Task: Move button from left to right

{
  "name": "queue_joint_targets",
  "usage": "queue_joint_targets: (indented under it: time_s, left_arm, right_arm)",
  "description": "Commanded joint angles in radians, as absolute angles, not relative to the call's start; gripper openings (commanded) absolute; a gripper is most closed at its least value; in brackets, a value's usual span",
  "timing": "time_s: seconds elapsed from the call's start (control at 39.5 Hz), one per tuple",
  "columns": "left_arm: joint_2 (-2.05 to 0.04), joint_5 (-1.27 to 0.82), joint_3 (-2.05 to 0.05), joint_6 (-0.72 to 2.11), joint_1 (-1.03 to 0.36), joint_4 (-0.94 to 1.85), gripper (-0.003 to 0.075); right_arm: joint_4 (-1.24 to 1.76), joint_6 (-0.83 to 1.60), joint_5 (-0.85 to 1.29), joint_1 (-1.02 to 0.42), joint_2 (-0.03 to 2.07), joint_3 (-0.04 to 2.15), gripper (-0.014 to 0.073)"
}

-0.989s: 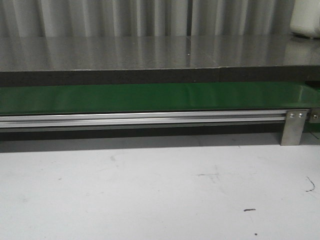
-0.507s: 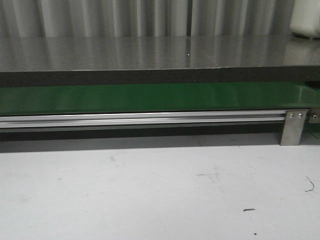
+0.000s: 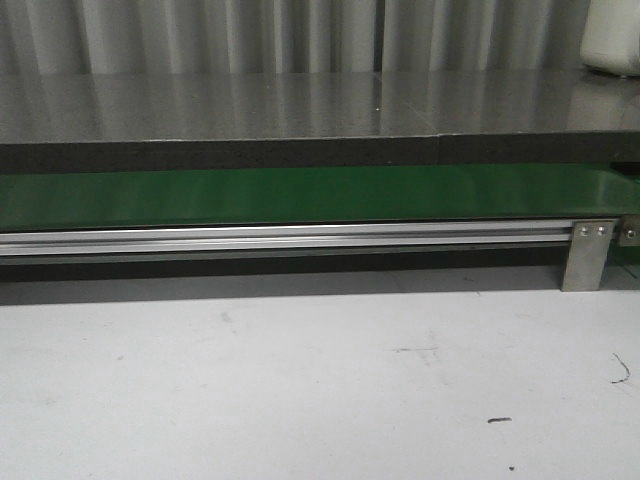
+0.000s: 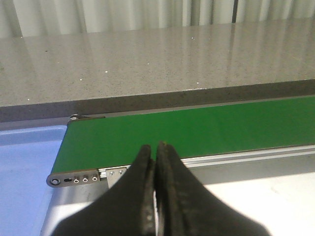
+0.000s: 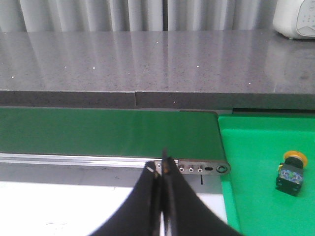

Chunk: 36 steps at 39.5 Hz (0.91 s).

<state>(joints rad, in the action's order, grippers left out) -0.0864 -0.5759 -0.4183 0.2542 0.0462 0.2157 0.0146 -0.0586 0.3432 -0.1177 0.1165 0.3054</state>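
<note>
Across the middle of the front view runs the green conveyor belt [image 3: 300,195], carried on a silver aluminium rail [image 3: 280,238] with a metal bracket [image 3: 587,255] at its right end. Beyond the belt lies a grey speckled counter [image 3: 300,105] backed by pale curtains, and a white appliance [image 3: 612,38] stands at its far right corner. Nearer than the belt is the white table [image 3: 300,390], marked with a few dark scuffs.

The button [image 5: 291,173] shows only in the right wrist view: it lies on a bright green tray [image 5: 256,196] just beyond the right end of the belt, tipped on its side, its orange-yellow cap pointing away and its black body nearer. It is well apart from both claws.

The left claw [image 4: 155,152] has its dark fingers pressed together with nothing between them, over the near edge of the belt by its left end, where a blue tray [image 4: 24,172] adjoins. The right claw [image 5: 161,169] is likewise closed and empty, near the belt's right end plate.
</note>
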Motion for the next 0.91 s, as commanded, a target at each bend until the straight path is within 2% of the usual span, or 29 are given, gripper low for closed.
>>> queue_joint_targets:
  time_s: [0.0,0.89]
  left_arm:
    - [-0.099,-0.493,-0.443,0.248,0.040,0.232,-0.0021]
    - [-0.094,-0.480,-0.435,0.208,0.040,0.195,-0.0021]
  right_arm:
    - [0.012,-0.051,0.257,-0.121,0.127,0.332,-0.0068]
    - [0.012,-0.051,0.257,-0.121,0.127,0.332,-0.0068]
